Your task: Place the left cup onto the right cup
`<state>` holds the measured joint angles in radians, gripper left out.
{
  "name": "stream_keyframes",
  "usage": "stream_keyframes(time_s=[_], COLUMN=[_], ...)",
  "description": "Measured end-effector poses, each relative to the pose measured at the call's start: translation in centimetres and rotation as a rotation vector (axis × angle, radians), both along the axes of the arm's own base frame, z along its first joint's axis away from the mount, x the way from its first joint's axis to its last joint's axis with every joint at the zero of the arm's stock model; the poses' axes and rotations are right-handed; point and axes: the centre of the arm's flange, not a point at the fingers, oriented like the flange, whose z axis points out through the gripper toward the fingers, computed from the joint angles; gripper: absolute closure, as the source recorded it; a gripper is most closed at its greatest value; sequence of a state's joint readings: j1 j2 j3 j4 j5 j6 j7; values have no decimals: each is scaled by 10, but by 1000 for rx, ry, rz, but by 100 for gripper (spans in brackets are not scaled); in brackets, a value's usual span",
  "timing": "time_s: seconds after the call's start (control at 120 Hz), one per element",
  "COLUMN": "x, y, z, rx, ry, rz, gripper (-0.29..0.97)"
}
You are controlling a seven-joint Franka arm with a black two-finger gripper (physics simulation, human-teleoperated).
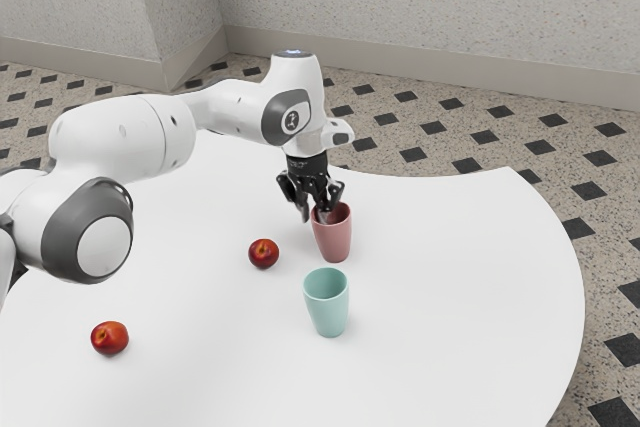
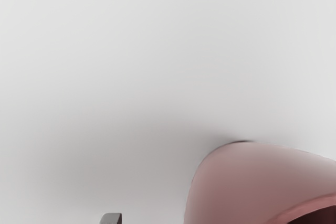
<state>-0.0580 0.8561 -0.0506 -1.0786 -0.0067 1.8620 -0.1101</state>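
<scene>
Exterior view: pincer [image 1: 318, 209] lowered at rim of pink cup [image 1: 332, 237]; clamped or apart cannot be told; pink cup seen upright on white counter [image 1: 480, 277], just behind teal cup [image 1: 326, 305], cups near but not touching; teal cup upright; first apple [image 1: 264, 253] lying toward exterior view's left of cups; second apple [image 1: 110, 337] well apart, further left; wrist view: pink cup [image 2: 262, 182] seen blurred just under hand.

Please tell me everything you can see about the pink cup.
The pink cup is a plain, handleless tumbler, dusty rose, matte like plastic, narrowing slightly toward its base. It stands upright on the white table, mouth open, beyond the teal cup and apart from it. The gripper is down at its rim, on the arm's side.
</scene>
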Motion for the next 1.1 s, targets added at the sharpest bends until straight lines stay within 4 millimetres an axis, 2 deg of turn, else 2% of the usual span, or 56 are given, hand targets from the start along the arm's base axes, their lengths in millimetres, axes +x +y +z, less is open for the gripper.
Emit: stream_keyframes(time_s=[0.183, 0.492, 0.717, 0.858, 1.1], x=[0, -2, -9, -22, -50], y=[0, -8, -5, -5, -20], z=[1, 12, 68, 99, 148], rx=[1, 9, 29, 34, 41], ry=[-4, -16, -78, -97, -144], rz=[10, 13, 16, 19, 6], gripper=[70, 77, 78, 78, 78])
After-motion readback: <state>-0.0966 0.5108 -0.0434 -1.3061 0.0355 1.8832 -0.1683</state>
